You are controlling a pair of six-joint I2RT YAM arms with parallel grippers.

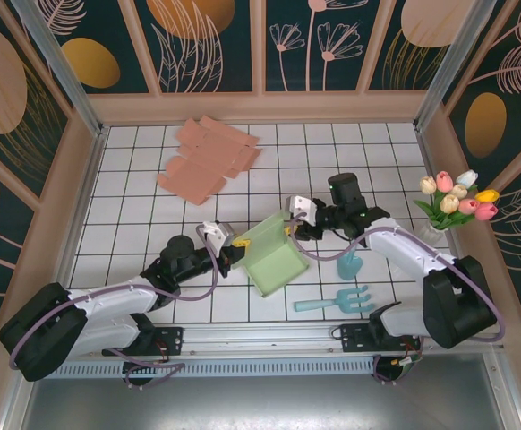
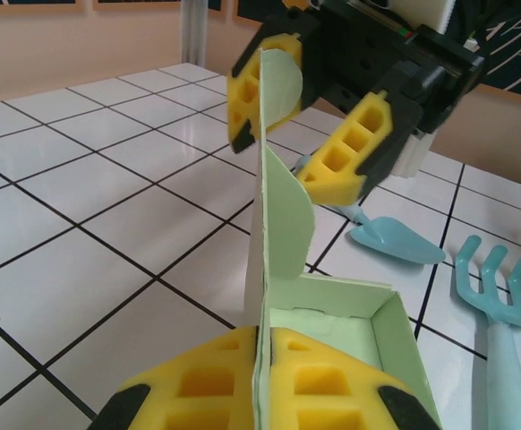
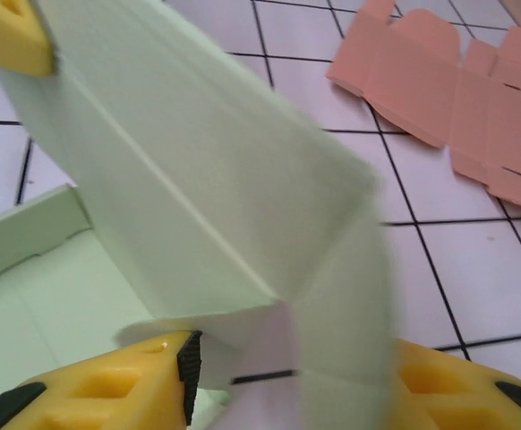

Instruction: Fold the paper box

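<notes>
Near the centre of the top view, the green paper box (image 1: 277, 260) is clamped by one wall in the closed left gripper (image 1: 235, 254). Its raised flap (image 2: 285, 210) is straddled by the right gripper (image 1: 290, 224), fingers parted.

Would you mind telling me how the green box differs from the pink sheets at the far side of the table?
The green box has walls standing up; the pink sheets lie flat, unfolded. The green box is pinched by the left claw, while the pink sheets lie untouched. Both are cut paper with flaps.
</notes>
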